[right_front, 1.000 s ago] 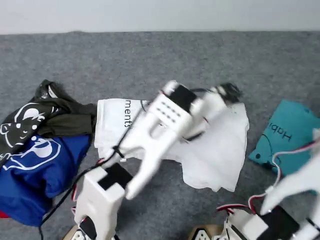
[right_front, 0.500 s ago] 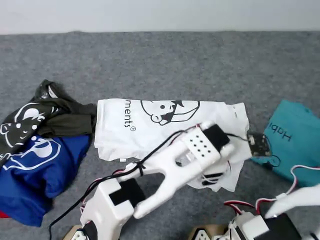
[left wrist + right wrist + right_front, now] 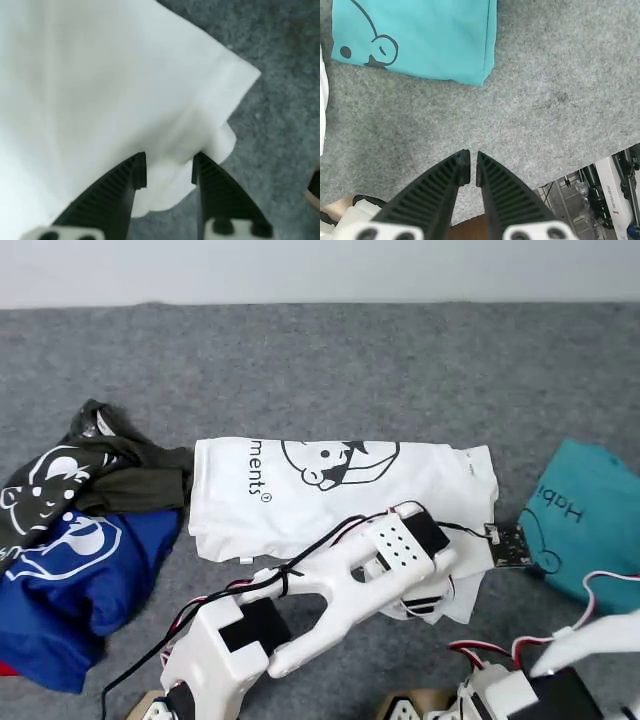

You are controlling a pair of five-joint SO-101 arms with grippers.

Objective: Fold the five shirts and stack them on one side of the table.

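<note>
Five shirts [image 3: 330, 490], two arms [image 3: 350, 580]

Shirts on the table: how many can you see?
5: a white shirt mid-table; a teal shirt at the right; an olive shirt, a blue shirt and a red shirt heaped at the left. More may hide in the heap.

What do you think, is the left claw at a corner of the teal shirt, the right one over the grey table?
No: the left gripper is at a corner of the white shirt, as the left wrist view shows. The right gripper is over the grey table.
</note>
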